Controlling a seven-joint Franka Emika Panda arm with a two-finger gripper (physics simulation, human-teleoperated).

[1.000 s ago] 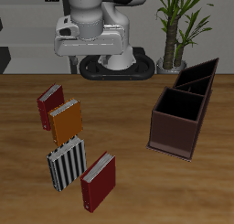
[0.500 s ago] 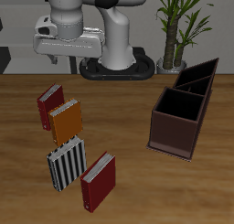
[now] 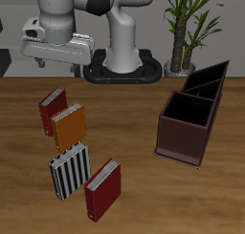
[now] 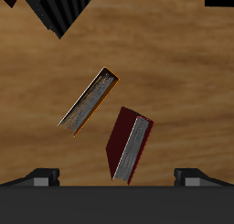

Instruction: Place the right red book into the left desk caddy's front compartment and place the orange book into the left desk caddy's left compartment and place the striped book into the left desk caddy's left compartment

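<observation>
The right red book (image 3: 53,109), dark maroon, stands tilted farthest back in a row of books; the wrist view shows its white page edge (image 4: 128,145). Beside it lies the orange book (image 3: 70,127) (image 4: 90,101), then the striped book (image 3: 69,171) (image 4: 58,8) nearer the front. The desk caddy (image 3: 188,139), dark reddish-brown with dividers, sits across the table from the books. My gripper (image 3: 61,62) (image 4: 117,178) hangs high above the back end of the book row, open and holding nothing.
A brighter red book (image 3: 103,189) lies near the table's front edge, beside the striped one. A potted plant (image 3: 188,28) stands behind the caddy. The robot's base (image 3: 122,68) sits at the back middle of the table.
The arm has swung sideways from the table's middle toward the books' side. The gripper now hangs over the back of the book row. Books and caddy have not moved.
</observation>
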